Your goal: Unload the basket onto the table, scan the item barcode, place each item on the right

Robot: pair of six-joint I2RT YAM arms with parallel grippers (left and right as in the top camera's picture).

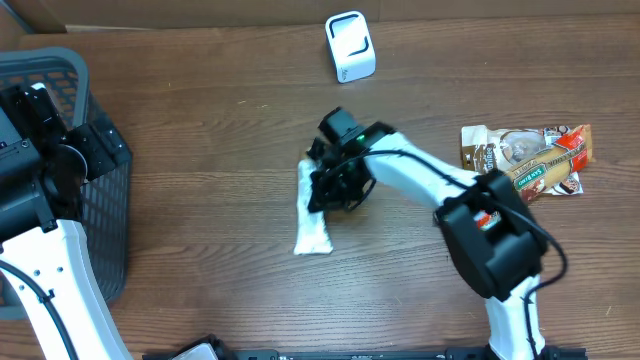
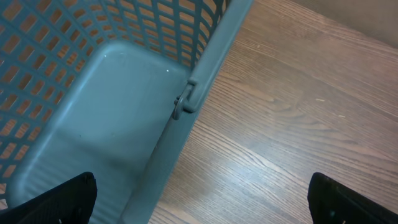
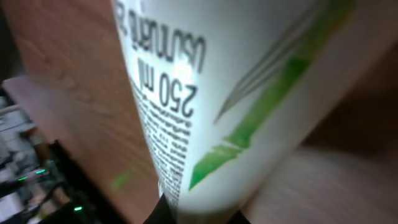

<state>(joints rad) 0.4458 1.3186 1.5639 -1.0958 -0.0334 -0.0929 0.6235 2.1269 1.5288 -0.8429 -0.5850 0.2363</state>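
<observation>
- right claw (image 1: pixel 326 190) pinching tube (image 1: pixel 312 228) at its top end, mid-table
- left claw (image 2: pixel 202 202) spread over basket (image 2: pixel 211 56) rim, 9 o'clock edge
- scanner (image 1: pixel 350 47) near 12 o'clock edge, bag (image 1: pixel 527 158) at 3, both well apart from tube

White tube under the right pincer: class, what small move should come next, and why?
Probably a short move toward the scanner. The right pincer is shut on the white tube, which is held up off the wooden table, while the white scanner stands apart near the far edge, so the tube must be carried over to it.
</observation>
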